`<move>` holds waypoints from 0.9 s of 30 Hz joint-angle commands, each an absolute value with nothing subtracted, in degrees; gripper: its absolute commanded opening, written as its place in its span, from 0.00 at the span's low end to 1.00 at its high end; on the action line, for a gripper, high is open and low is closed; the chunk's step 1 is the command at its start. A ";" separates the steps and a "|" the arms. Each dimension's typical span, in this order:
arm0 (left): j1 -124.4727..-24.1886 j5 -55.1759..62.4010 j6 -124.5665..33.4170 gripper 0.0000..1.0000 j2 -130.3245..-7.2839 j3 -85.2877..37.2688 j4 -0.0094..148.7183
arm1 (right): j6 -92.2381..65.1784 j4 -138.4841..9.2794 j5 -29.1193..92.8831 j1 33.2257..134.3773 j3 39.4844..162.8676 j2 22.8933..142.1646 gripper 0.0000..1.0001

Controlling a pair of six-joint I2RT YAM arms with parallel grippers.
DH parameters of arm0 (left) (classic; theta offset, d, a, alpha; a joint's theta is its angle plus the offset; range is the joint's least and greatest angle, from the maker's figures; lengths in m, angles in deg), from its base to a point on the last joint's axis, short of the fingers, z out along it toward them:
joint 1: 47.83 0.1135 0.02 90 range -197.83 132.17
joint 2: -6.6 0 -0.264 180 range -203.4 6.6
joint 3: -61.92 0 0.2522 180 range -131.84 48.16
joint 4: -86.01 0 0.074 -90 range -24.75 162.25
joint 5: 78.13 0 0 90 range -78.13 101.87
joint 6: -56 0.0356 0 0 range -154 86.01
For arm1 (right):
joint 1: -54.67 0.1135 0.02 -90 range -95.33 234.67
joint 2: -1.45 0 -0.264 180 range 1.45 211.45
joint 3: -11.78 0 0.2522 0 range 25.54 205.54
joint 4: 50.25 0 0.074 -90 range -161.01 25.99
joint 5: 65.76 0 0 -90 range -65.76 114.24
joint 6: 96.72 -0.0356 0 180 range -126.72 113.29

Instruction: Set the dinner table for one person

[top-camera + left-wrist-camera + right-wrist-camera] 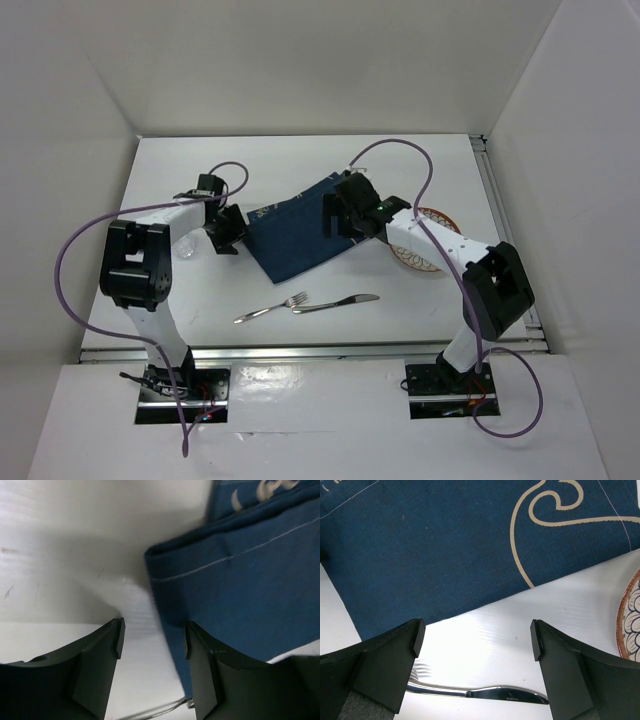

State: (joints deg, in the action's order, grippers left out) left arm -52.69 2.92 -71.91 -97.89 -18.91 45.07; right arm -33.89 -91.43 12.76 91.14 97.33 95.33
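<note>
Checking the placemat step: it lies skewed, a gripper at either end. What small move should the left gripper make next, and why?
Probably ease the left gripper down and close it on the placemat edge: its jaws stand apart, that edge lies between them, nothing is gripped, and the mat sits askew on the dinner table.

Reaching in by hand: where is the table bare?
Bare: the dinner table behind the placemat, and right of the knife. Crowded: the middle, where left gripper and right gripper hang at the placemat's edges, beyond the fork.
</note>
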 commanded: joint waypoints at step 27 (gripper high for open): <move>-60.57 -15.70 -56.42 0.00 -80.87 -27.78 49.83 | -38.70 -93.98 12.02 91.06 98.58 94.00 1.00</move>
State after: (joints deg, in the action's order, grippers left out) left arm -57.26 -7.22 -62.35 -86.15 -26.21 48.18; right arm -35.75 -92.52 13.32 91.12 97.22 95.36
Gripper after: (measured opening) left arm 0.043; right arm 0.999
